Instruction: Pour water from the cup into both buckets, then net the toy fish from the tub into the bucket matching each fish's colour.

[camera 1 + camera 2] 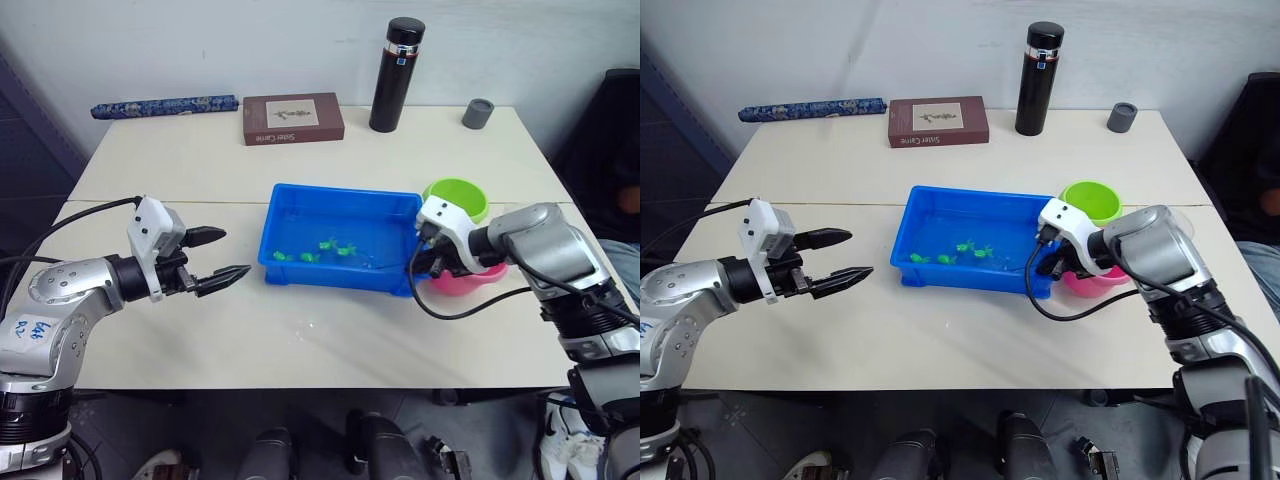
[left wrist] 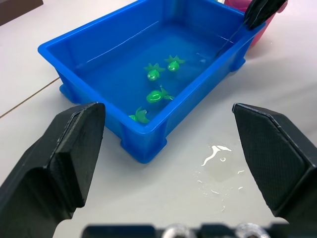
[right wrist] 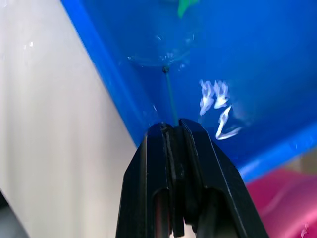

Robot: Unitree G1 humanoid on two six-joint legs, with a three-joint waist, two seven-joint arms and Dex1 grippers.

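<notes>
The blue tub holds water, with several green toy fish near its front wall. My right gripper hangs over the tub's right front corner, shut on the net's thin dark handle. The net's hoop dips into the water. The green bucket and the pink bucket stand just right of the tub, the pink one partly behind my right arm. My left gripper is open and empty, hovering left of the tub. The clear cup is at the table's right side, mostly hidden behind my right arm.
A small water puddle lies on the table in front of the tub. Along the far edge stand a black flask, a small grey cup, a brown book and a rolled blue item.
</notes>
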